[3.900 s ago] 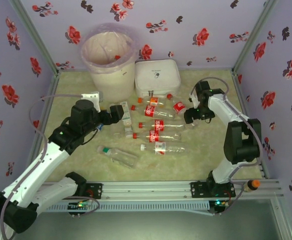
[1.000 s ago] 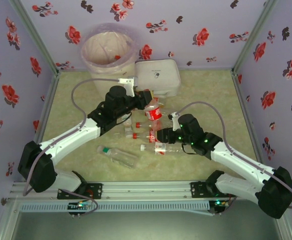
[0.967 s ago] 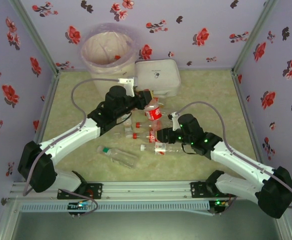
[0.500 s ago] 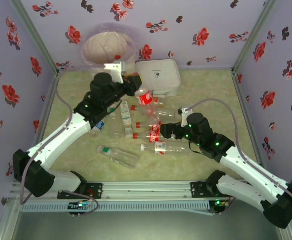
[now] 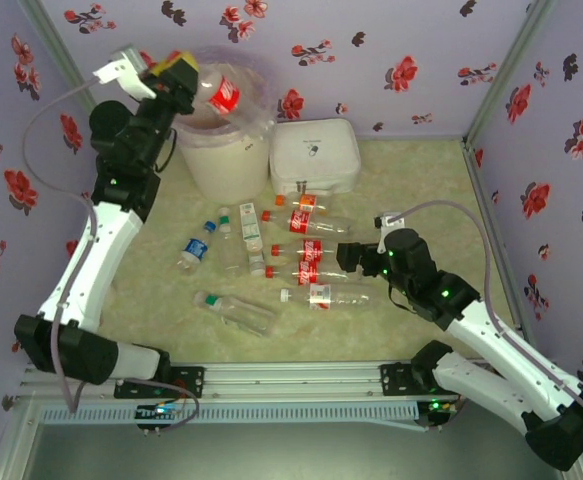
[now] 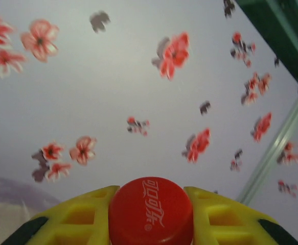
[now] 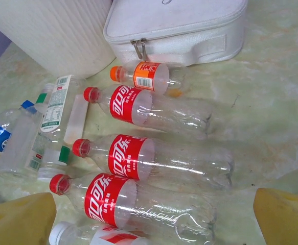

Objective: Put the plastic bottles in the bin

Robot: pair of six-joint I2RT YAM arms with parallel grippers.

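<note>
One red-labelled bottle, pinched at its red cap by the left gripper, tilted over the mouth of the bag-lined bin at far left. Some ten more bottles flat on the table near bin and white case. Spread wide above the red-capped row, the right gripper.

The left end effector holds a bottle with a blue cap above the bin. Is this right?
Not quite: the cap is red, not blue. The left wrist view shows it between the yellow fingers of the left end effector. The bottle is indeed held above the bin.
</note>
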